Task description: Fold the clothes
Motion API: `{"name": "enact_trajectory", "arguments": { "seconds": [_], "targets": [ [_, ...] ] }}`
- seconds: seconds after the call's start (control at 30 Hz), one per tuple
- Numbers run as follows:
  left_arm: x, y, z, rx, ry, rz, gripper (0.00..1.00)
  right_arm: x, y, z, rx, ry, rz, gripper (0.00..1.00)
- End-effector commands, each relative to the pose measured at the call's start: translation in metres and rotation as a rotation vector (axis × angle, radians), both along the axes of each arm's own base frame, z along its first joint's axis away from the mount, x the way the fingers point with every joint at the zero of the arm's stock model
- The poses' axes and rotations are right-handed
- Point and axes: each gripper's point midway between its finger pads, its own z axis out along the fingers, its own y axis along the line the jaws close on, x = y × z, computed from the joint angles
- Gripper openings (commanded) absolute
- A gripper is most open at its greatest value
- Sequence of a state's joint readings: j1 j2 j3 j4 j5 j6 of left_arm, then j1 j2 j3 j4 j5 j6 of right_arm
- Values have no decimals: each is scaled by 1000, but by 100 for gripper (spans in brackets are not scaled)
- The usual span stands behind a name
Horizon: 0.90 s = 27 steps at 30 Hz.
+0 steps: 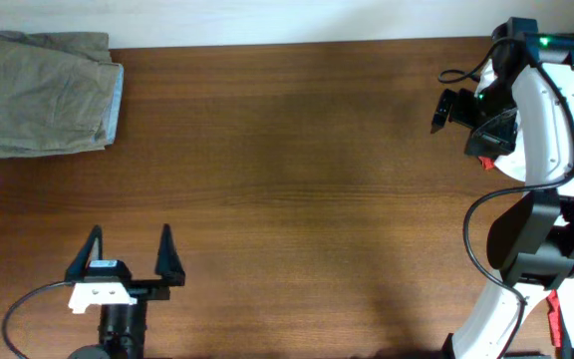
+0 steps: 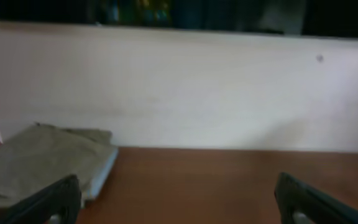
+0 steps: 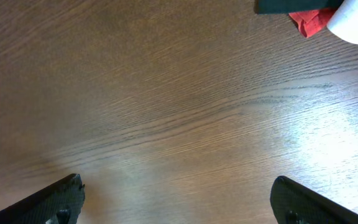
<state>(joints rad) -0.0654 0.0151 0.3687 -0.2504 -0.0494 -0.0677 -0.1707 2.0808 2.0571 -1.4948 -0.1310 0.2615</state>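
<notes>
folded khaki shorts lying at surface's far left corner; left tool gaping wide, empty; right tool also spreading wide, empty, near red cloth.

The shorts are a faded khaki-olive, plain and unpatterned, with a pale blue strip along their right edge. The tabletop is warm mid-brown wood with fine darker grain (long streaks in the right wrist view). The left tool is black on a white mount. The right tool is black too, on a white arm with a green light. A scrap of red cloth shows beside that arm.
</notes>
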Motion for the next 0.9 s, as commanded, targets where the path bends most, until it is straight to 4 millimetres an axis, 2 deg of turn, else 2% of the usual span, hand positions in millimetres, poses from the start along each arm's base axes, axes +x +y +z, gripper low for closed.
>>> {"name": "enact_trajectory", "arguments": {
  "seconds": [0.0,0.13,0.27,0.33,0.37,0.87],
  "targets": [
    [18,21,-29,-3,-40,129,99,1,-4,5,-11,-15,-8,99],
    [31,15,-57,-8,-110,104,99,1,-4,5,-11,-15,-8,99],
    [37,11,-103,47,83,84,99,2,-4,5,-11,-15,-8,99],
    [36,2,-127,106,179,17,99,2,-4,5,-11,-15,-8,99],
    [36,-4,-128,141,179,-21,99,2,-4,5,-11,-15,-8,99],
    [36,-3,-128,139,180,-16,99,2,-5,4,-11,-13,-8,99]
  ]
}}
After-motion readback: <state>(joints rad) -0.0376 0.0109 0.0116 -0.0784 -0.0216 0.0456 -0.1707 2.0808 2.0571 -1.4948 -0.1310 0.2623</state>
